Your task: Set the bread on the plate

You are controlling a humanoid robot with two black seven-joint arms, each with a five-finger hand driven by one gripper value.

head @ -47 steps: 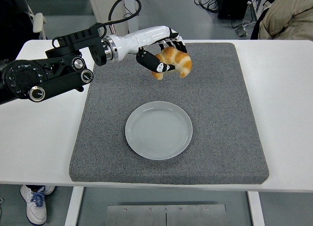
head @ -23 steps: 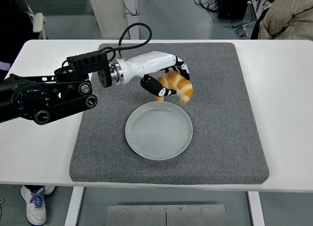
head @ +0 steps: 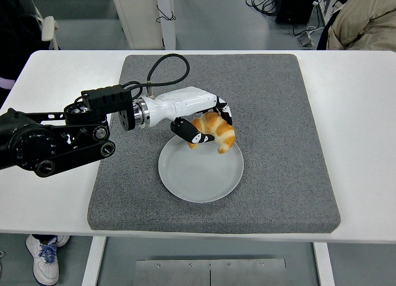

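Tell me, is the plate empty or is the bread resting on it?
Apparently empty: the plate is bare, the bread over its far rim, gripped by the left hand.

Plate [head: 201, 174] rim behind croissant [head: 215, 130]

We see the left hand [head: 201, 122], its fingers [head: 189, 135] closed round the croissant [head: 215, 131], over the far rim of the plate [head: 198, 174]; the left arm [head: 62, 134] crosses the mat's left edge and blocks entry from that side. The plate's near half lies bare. We find the grey mat [head: 291, 143] open to the right of the plate, behind the hand and along its near edge. The white table [head: 359, 125] to the right is open. A person [head: 365, 17] sits beyond the far right corner.
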